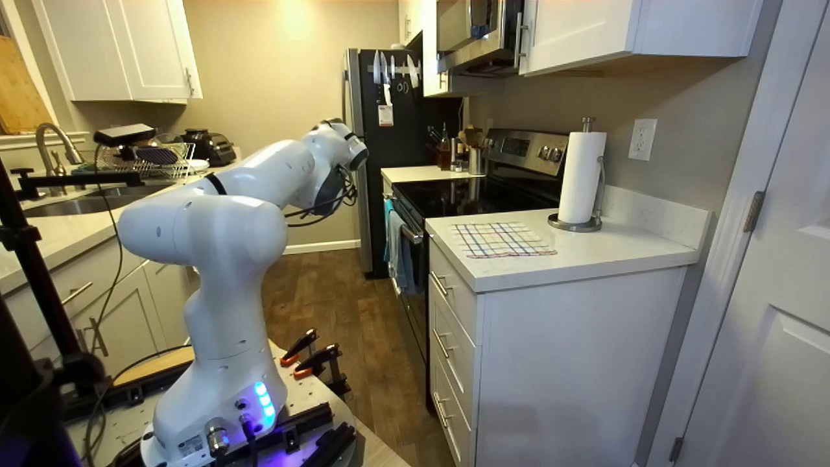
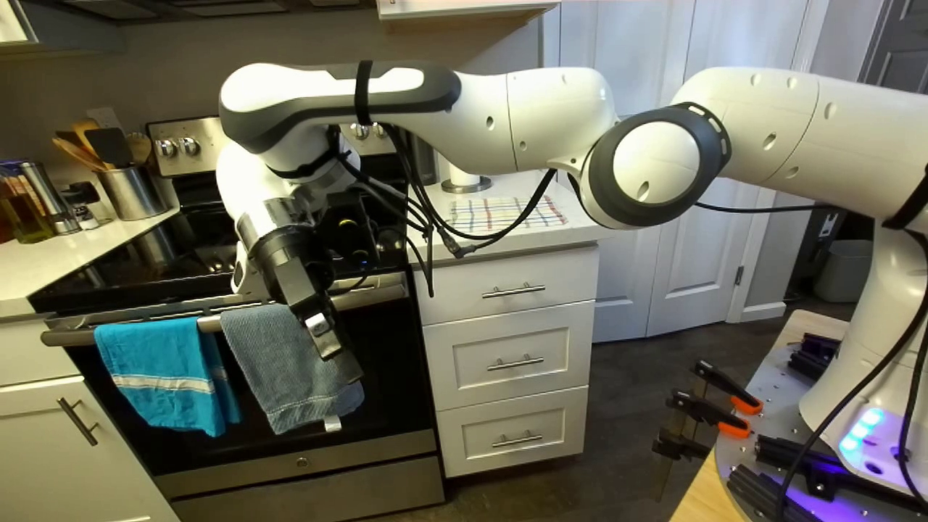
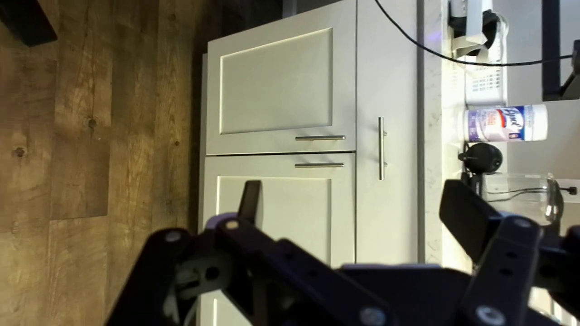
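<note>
In an exterior view a blue towel hangs left of the claw, whose empty jaws stand wide apart, a grey towel hangs behind it on the same oven handle, and drawers stand to its right.

In an exterior view, a paper towel roll stands upright on its holder on the counter, near a flat checked cloth; knives hang on the dark fridge. In both exterior views, utensils stand in a metal pot. The wrist view shows a white-and-purple tub near a clear container.
</note>
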Motion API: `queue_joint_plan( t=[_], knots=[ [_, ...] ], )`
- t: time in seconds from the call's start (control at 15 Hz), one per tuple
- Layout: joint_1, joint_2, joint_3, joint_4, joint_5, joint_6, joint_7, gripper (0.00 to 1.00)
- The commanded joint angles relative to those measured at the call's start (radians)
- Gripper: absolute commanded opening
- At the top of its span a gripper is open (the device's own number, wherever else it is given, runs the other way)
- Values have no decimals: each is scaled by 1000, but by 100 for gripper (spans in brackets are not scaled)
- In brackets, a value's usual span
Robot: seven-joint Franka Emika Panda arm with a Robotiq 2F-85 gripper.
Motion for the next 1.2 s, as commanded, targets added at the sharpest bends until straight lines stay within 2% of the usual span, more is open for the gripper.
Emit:
queue_joint_plan(
  t=[0.0, 0.07, 0.47, 1.0, 1.13],
  knots=[
    [31, -9, -61, 32, -89, -19, -31, 100],
    [30, -29, -79, 3, -112, -7, -36, 100],
    [53, -63, -191, 13, -267, -12, -28, 100],
    [9, -103, -290, 3, -385, -29, -9, 100],
    [16, -101, -329, -3, -437, -39, -4, 100]
  ],
)
